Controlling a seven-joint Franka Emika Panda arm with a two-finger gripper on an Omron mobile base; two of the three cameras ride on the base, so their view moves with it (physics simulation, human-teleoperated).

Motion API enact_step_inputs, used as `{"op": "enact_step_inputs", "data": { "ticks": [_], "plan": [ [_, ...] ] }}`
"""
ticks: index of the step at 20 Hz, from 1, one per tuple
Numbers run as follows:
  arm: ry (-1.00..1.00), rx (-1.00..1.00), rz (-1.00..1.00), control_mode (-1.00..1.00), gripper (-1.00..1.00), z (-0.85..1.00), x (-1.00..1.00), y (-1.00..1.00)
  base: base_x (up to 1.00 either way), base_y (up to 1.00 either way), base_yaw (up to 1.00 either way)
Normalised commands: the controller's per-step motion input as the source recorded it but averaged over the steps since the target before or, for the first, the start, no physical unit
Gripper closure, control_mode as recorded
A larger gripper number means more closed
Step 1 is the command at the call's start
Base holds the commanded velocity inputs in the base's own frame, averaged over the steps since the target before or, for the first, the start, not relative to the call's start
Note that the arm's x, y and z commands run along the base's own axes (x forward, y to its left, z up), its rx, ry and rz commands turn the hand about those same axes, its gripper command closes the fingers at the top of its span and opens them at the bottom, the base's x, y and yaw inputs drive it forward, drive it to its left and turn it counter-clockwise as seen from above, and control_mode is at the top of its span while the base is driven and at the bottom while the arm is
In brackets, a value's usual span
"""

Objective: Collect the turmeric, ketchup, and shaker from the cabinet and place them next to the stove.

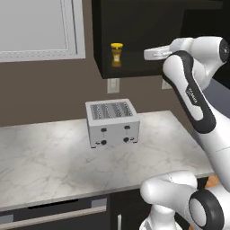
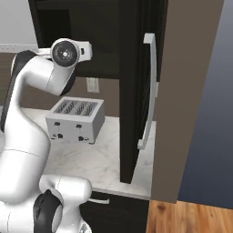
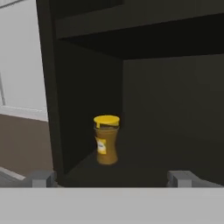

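Standing upright on the dark shelf of the cabinet [image 1: 134, 27], near its left wall and close to the front lip, the turmeric [image 3: 106, 140] shows an amber body under a wider yellow cap and carries a small pale label whose print is too small to read. In the left base view the same jar sits at the left end of the open cabinet, with bare shelf running off to its right toward the arm. The gripper [image 3: 111, 178] points into the cabinet from in front of the shelf edge; its two grey fingertips [image 3: 43, 178] rise far apart at the bottom of the hand view, spread wide and holding nothing, with the jar ahead of them and nearer the left one, not touching either. The shelf around the jar is bare, and the cabinet's upper panel leaves dark free space above the cap. On the white forearm's black panel a line of small white lettering runs lengthwise, too fine to make out. Below the cabinet, the silver toaster [image 1: 112, 122] stands on the marble counter [image 1: 40, 161], well apart from the counter's front edge, with a wall outlet [image 1: 113, 85] just above it. In the right base view the open cabinet door [image 2: 136, 91] with its long silver handle [image 2: 149, 91] juts forward to the right of the arm.
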Motion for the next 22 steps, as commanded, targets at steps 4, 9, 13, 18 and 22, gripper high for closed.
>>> {"op": "enact_step_inputs", "data": {
  "ticks": [4, 9, 13, 18, 22],
  "plan": [
    [0.03, 0.00, 0.13, -1.00, -1.00, 0.00, 0.44, 0.00, 0.00, 0.00, 0.00],
    [0.04, 0.00, 0.14, -1.00, -1.00, -0.01, 0.38, 0.00, 0.00, 0.00, 0.00],
    [0.03, 0.00, 0.11, -1.00, -1.00, -0.04, 0.20, 0.00, 0.00, 0.00, 0.00],
    [0.03, 0.00, 0.05, -1.00, -1.00, 0.00, 0.23, 0.01, 0.00, 0.00, 0.00],
    [0.09, 0.00, 0.00, -1.00, -1.00, 0.00, 0.33, 0.07, 0.00, 0.00, 0.00]
  ]
}}
